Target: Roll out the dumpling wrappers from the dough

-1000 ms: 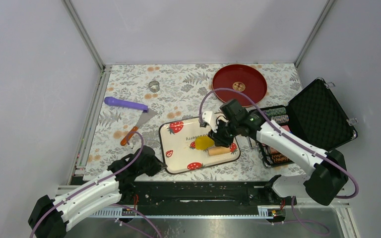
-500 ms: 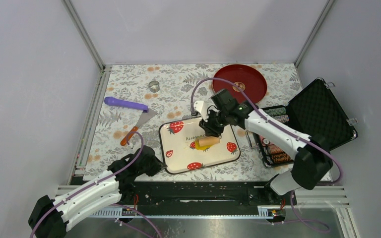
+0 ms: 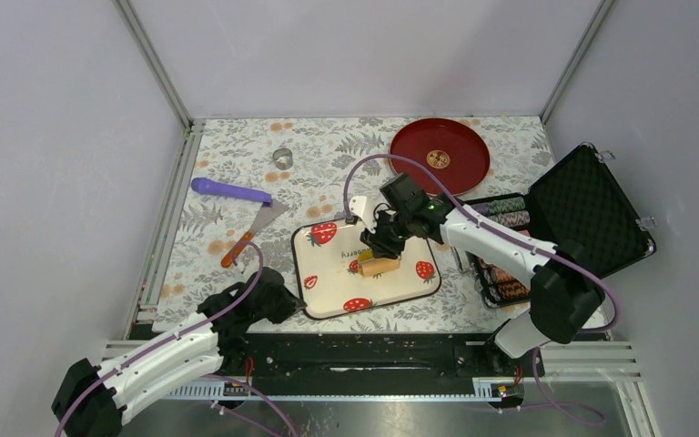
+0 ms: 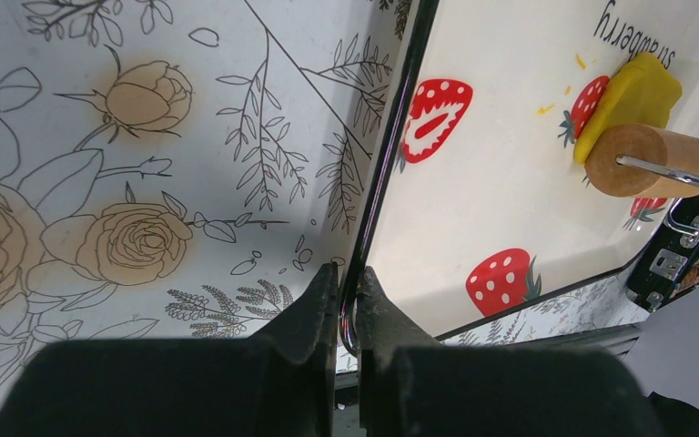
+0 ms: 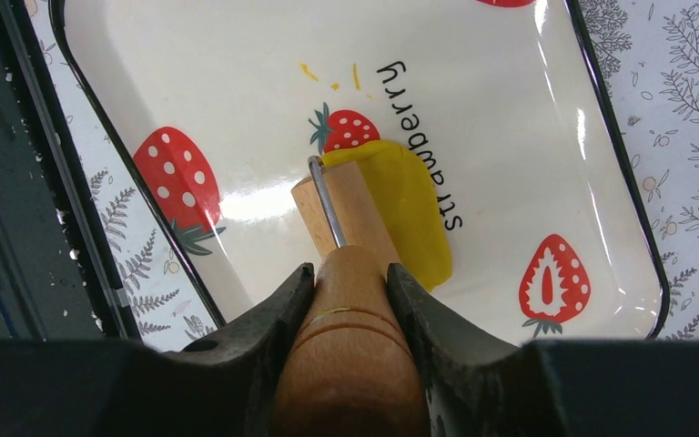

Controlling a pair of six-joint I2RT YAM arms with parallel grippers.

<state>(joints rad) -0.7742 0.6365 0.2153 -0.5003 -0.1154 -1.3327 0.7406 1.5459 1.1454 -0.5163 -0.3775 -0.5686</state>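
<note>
A flattened patch of yellow dough (image 3: 367, 261) (image 4: 633, 91) (image 5: 416, 205) lies mid-tray on the white strawberry tray (image 3: 337, 287) (image 4: 510, 137) (image 5: 237, 82). A wooden roller (image 3: 384, 268) (image 4: 651, 159) (image 5: 337, 205) rests on the dough's near edge. My right gripper (image 3: 384, 246) (image 5: 350, 271) is shut on the roller's wooden handle. Low at the tray's near-left edge, my left gripper (image 3: 297, 307) (image 4: 346, 284) is shut on the tray's dark rim. No dumpling wrappers are in view.
A red plate (image 3: 440, 155) sits at the back right. An open black case (image 3: 582, 214) of poker chips stands right of the tray. Left of the tray lie a purple-handled tool (image 3: 230, 191) and an orange-handled spatula (image 3: 253, 232). A small metal ring (image 3: 282, 157) sits behind them.
My right gripper has carried the roller leftward and a little away from me, from beside the dough onto it. The left arm has stayed where it was.
</note>
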